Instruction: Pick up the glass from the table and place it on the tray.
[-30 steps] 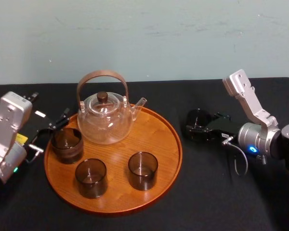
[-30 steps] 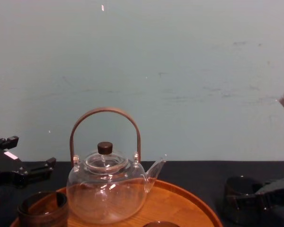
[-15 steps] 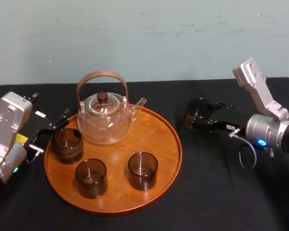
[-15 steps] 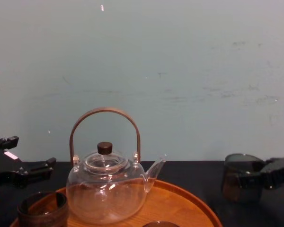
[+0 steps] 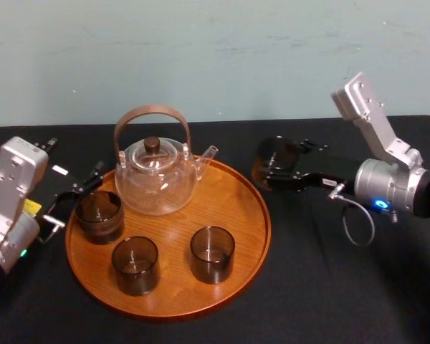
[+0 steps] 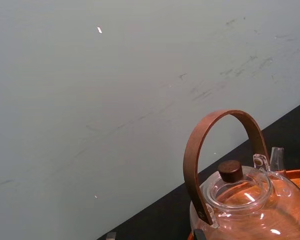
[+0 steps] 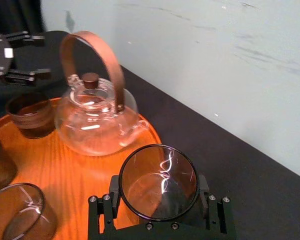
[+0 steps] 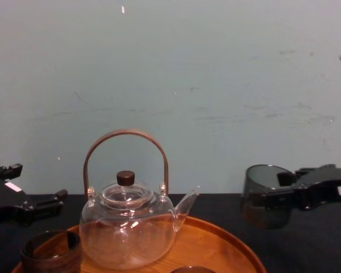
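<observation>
The black tabletop [image 5: 322, 287] carries the round wooden tray [image 5: 179, 215], which already holds the clear teapot [image 5: 156, 175] at its 12 o'clock and three dark glasses: one at 9 o'clock [image 5: 99, 215], one at 7 o'clock [image 5: 135, 265] and one near 5 o'clock [image 5: 213, 254]. The right hand [image 5: 276, 172] is clenched on the fourth glass [image 5: 272, 161], a finger on each side of its wall. It holds the glass upright and, by the chest view, clear of the cloth, just outside the tray's rim at about 2 o'clock. The left hand [image 5: 82, 188] is parked at the tray's 9 o'clock edge, fingers spread and gripping nothing, close by the glass there. As for progress, the pick-up looks done. What is left is the carry inward over the rim, the set-down on bare wood and the release; the open patch between the teapot's spout and the 5 o'clock glass seems the likeliest spot. Against a second ago, the held glass has risen from a low position well off the tray at about 3 o'clock, and since half a second ago it has travelled toward the rim, so the gap is nearly closed. The left hand, the teapot and the three glasses on the tray have not shifted.
</observation>
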Action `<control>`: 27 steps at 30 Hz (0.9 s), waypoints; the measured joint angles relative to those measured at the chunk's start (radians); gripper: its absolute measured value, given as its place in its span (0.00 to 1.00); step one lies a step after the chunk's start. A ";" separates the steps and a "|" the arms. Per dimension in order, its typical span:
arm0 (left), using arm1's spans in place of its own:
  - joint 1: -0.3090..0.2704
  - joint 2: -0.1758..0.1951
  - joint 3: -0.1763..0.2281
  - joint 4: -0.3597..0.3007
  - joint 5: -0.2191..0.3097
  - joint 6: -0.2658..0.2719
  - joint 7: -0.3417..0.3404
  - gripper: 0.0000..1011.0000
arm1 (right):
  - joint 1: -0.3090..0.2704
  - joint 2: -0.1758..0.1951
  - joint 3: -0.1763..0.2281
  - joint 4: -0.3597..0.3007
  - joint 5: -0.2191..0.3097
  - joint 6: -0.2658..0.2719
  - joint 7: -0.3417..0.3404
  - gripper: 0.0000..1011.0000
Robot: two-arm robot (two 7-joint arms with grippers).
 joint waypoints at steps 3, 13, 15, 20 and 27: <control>0.000 0.000 0.000 0.000 0.000 0.000 0.000 0.99 | 0.011 -0.003 -0.020 -0.001 0.000 -0.007 0.012 0.89; 0.000 0.000 0.000 0.000 0.000 0.000 0.000 0.99 | 0.051 -0.031 -0.086 0.027 -0.004 -0.026 0.036 0.89; 0.000 0.000 0.000 0.000 0.000 0.000 0.000 0.99 | 0.060 -0.039 -0.098 0.041 -0.008 -0.031 0.038 0.89; 0.000 0.000 0.000 0.000 0.000 0.000 0.000 0.99 | 0.075 -0.056 -0.119 0.070 -0.015 -0.040 0.040 0.89; 0.000 0.000 0.000 0.000 0.000 0.000 0.000 0.99 | 0.093 -0.081 -0.142 0.124 -0.035 -0.057 0.034 0.89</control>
